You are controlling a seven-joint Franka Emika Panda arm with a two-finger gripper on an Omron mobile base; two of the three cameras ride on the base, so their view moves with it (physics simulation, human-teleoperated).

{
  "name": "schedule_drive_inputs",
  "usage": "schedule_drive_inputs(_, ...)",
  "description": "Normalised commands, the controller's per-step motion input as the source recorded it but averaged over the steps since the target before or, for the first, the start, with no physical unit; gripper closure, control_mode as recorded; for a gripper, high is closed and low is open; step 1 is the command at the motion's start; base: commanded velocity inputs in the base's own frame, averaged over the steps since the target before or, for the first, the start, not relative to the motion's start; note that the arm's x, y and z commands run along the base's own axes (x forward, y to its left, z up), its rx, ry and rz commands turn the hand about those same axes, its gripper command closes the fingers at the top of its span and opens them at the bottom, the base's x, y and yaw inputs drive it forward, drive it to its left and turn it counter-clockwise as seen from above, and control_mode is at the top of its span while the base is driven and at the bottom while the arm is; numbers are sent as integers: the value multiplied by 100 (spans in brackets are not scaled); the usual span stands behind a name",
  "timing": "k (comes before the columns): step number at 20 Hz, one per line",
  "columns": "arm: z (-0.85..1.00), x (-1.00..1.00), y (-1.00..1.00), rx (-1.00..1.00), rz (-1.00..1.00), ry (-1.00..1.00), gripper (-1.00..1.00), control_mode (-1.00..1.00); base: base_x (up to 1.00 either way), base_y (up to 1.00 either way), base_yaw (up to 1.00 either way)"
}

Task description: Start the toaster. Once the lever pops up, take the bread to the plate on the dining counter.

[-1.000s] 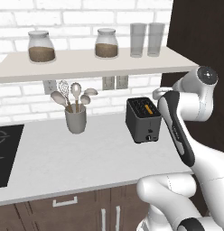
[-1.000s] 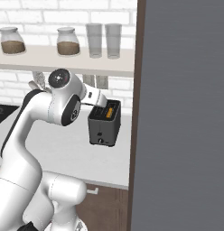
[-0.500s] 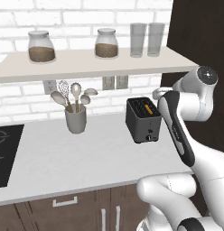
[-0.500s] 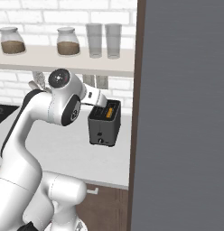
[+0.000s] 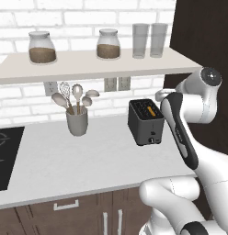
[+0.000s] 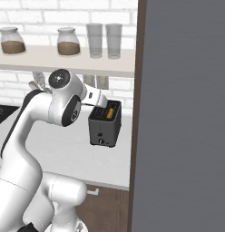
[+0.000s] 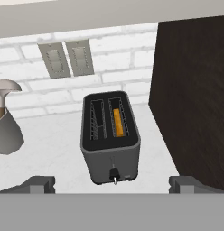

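Dark grey toaster [image 5: 145, 121]: seen standing upright on the white worktop [image 5: 79, 156], near the brick wall and just beside a tall dark cabinet [image 7: 195, 90].
Slots: two are seen from the hand view; an orange strip, taken to be the bread [image 7: 117, 122], sits low in the right-hand one, while the left one looks dark.
Lever: a small knob is spotted low on the toaster's front face.
Gripper [image 7: 114, 184]: held above and in front of the toaster, tips spread wide to either side of it, nothing gripped and nothing touched.
Arm: bent over the worktop, with the hand reaching in from the front of the worktop.
Utensil cup [image 5: 77, 121]: set well to the left of the toaster, with spoons and a whisk sticking out.
Shelf [image 5: 88, 64]: two jars and two glasses are lined up above.
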Motion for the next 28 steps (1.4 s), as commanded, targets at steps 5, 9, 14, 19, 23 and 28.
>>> schedule_drive_inputs(5, 0, 0, 0, 0, 0, 0, -100, -100, 0, 0, 0)
schedule_drive_inputs(9, 0, 0, 0, 0, 0, 0, -100, -100, 0, 0, 0)
schedule_drive_inputs(14, 0, 0, 0, 0, 0, 0, -100, -100, 0, 0, 0)
schedule_drive_inputs(19, 0, 0, 0, 0, 0, 0, -100, -100, 0, 0, 0)
schedule_drive_inputs(23, 0, 0, 0, 0, 0, 0, -100, -100, 0, 0, 0)
schedule_drive_inputs(28, 0, 0, 0, 0, 0, 0, -100, -100, 0, 0, 0)
